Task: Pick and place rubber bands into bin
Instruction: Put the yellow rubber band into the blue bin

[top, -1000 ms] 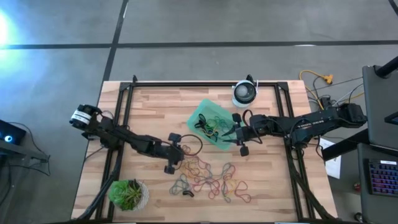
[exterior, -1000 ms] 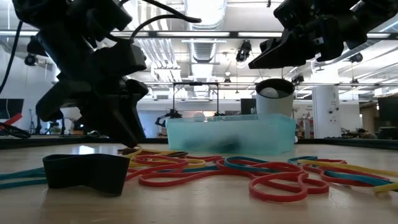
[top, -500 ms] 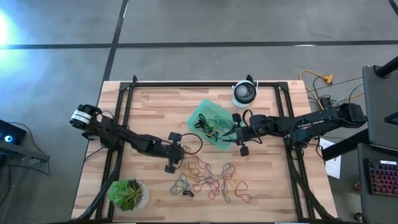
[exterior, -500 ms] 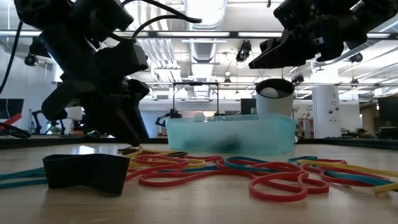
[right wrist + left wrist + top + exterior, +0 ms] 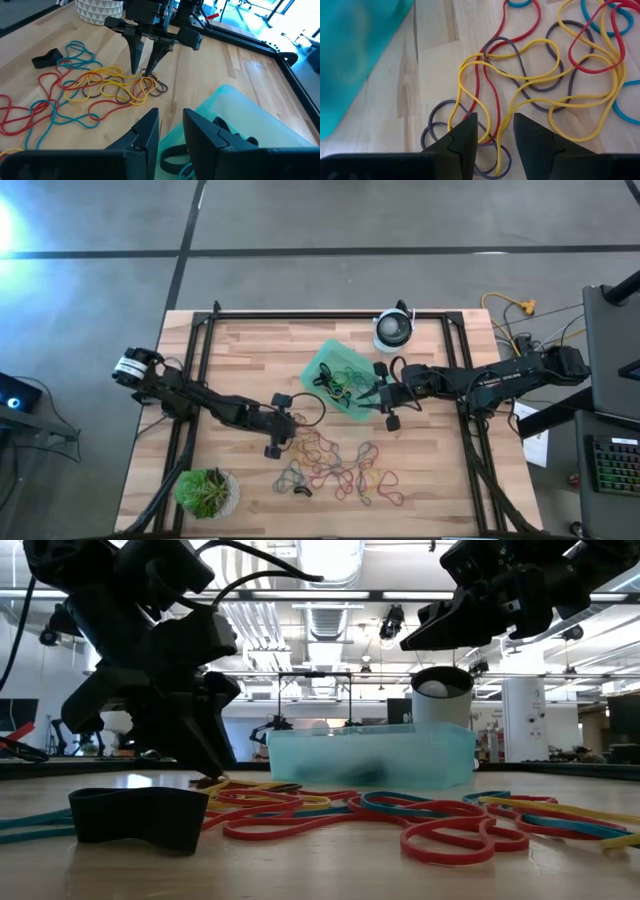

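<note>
Several rubber bands (image 5: 335,465) in yellow, red, blue and grey lie tangled on the wooden table, in front of the mint-green bin (image 5: 335,375), which holds a few more. My left gripper (image 5: 495,136) is open and points steeply down at the pile's left end (image 5: 141,73). A yellow strand and a red strand run between its fingers. My right gripper (image 5: 171,122) hangs open above the bin's near right rim (image 5: 372,393) with nothing between its fingers. My left gripper comes at the bands from above, slanting in from the table's left, with one finger (image 5: 462,140) on each side of the yellow and red strands (image 5: 492,117). The bands lie slack on the table. I cannot tell whether the fingers touch them.
A round white-and-black device (image 5: 393,330) stands behind the bin. A potted plant (image 5: 207,492) sits at the near left corner. A black strap piece (image 5: 140,818) lies at the pile's near edge. Black frame rails (image 5: 205,360) run along the table's left, right and far sides.
</note>
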